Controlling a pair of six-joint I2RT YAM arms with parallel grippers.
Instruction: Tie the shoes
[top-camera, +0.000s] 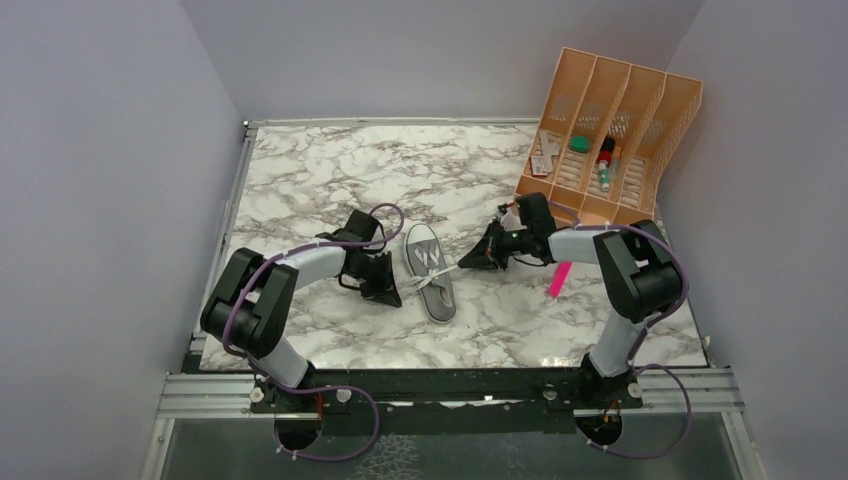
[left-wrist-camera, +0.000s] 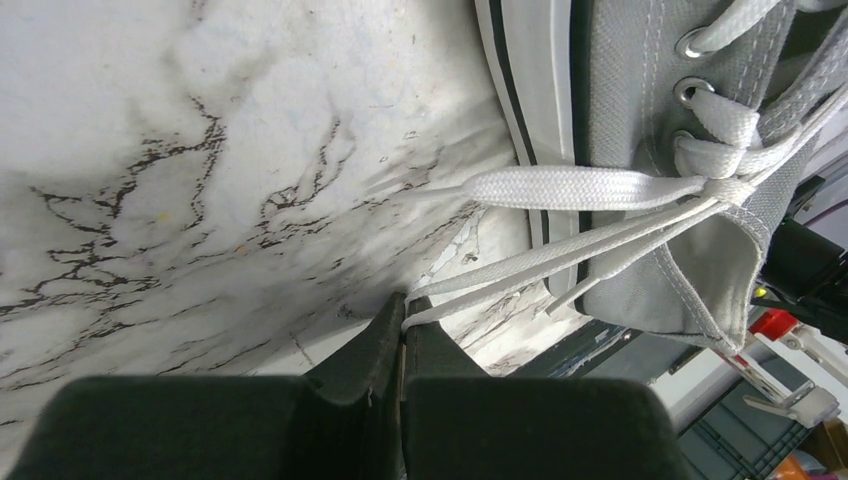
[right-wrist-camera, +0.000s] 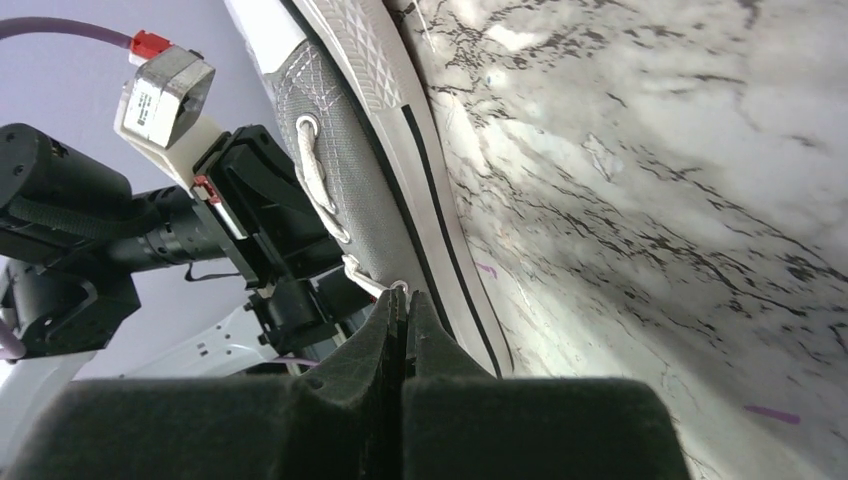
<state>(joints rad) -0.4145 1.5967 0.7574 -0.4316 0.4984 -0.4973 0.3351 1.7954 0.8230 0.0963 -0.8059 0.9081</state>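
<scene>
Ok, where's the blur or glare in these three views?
Top external: sharp, evenly lit, marble table faintly glaring at its near edge. Left wrist: white laces crisp, left claw dark and soft. Right wrist: grey sneaker sharp, right claw underexposed.

Both arms were bolted to a metal rail (top-camera: 450, 395). The left arm (top-camera: 262, 305) and right arm (top-camera: 632, 268) had black rounded joint housings and pale grey link tubes. A purple cable (right-wrist-camera: 60, 27) looped below the rail from each base and ran up the arm under white ties. The left gripper (left-wrist-camera: 403, 312) and right gripper (right-wrist-camera: 404, 300) had matt black wedge-shaped fingers. At the left arm's end away from the rail sat a pale grey camera block (right-wrist-camera: 165, 92) with a printed label and a red plug.
</scene>
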